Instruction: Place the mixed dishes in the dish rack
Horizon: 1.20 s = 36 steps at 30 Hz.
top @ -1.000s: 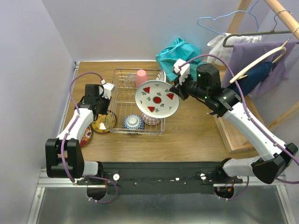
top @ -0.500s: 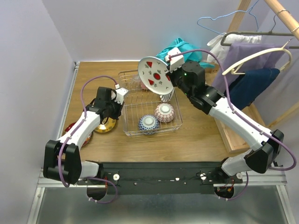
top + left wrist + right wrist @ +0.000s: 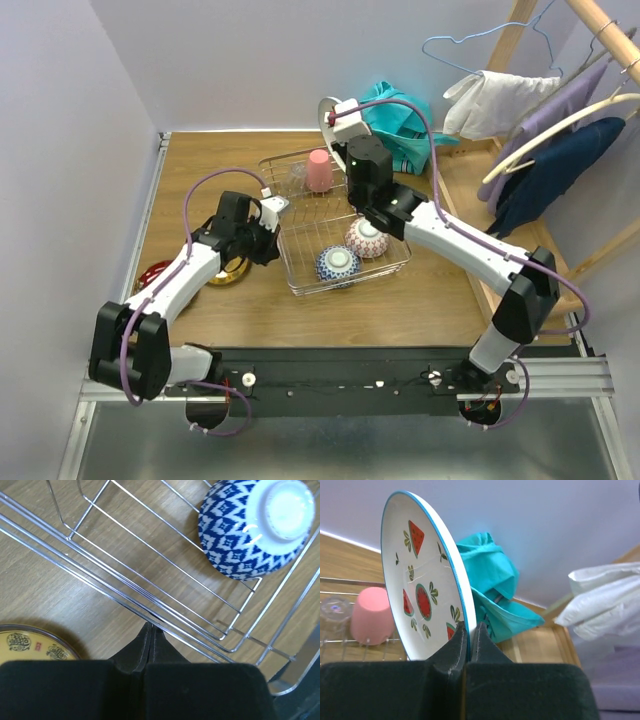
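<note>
The silver wire dish rack (image 3: 300,275) sits mid-table and holds a blue patterned bowl (image 3: 338,263), a red patterned bowl (image 3: 366,238), a pink cup (image 3: 319,170) and a clear glass (image 3: 296,178). My left gripper (image 3: 272,236) is shut on the rack's near-left rim wire (image 3: 115,587); the blue bowl (image 3: 252,527) lies upside down beyond it. My right gripper (image 3: 338,128) is shut on the white plate with red fruit marks (image 3: 420,590) and holds it upright above the rack's far edge. A gold saucer (image 3: 226,272) and a red saucer (image 3: 155,272) lie left of the rack. The blue-striped plate is hidden.
A teal cloth (image 3: 395,120) lies behind the rack, close to the plate. The wooden clothes frame (image 3: 500,270), with hangers and clothes, stands at the right. Walls close in the back and the left.
The rack has slid right and turned, with my left gripper on its rim. My right arm has swung the plate back, tipping it from flat to upright.
</note>
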### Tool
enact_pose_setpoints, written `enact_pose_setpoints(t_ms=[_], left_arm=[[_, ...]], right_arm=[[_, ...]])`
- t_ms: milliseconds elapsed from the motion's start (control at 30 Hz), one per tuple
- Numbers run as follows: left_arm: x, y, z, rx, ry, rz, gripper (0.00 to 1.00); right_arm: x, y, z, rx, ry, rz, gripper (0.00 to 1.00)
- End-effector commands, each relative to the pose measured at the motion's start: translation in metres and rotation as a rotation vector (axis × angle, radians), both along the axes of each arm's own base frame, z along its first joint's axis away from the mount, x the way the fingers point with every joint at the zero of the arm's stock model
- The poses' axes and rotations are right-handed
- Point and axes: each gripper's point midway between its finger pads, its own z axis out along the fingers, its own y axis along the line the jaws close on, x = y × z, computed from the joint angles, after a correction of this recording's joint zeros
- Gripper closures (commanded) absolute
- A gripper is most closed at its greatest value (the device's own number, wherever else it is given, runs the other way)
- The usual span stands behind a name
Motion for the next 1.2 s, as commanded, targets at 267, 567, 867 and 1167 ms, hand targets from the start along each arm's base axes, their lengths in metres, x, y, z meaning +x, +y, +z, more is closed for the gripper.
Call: enact_pose_setpoints(t_ms=[267, 567, 867, 1167], left_arm=[[-0.01, 0.0, 0.011, -0.035, -0.001, 0.045, 0.75], [-0.002, 0.025, 0.011, 0.043, 0.016, 0.127, 0.53], [0.029, 0.077, 0.021, 0.049, -0.036, 0.267, 0.52], [0.051, 0.104, 0.041, 0.057, -0.109, 0.339, 0.48]], right_arm=[[0.004, -0.02, 0.006, 0.083, -0.006, -0.236, 1.0], [0.013, -0.007, -0.022, 0.046, 0.051, -0.22, 1.0], [0.021, -0.001, -0.049, 0.022, 0.078, -0.254, 1.0], [0.016, -0.003, -0.088, 0.014, 0.151, -0.278, 1.0]])
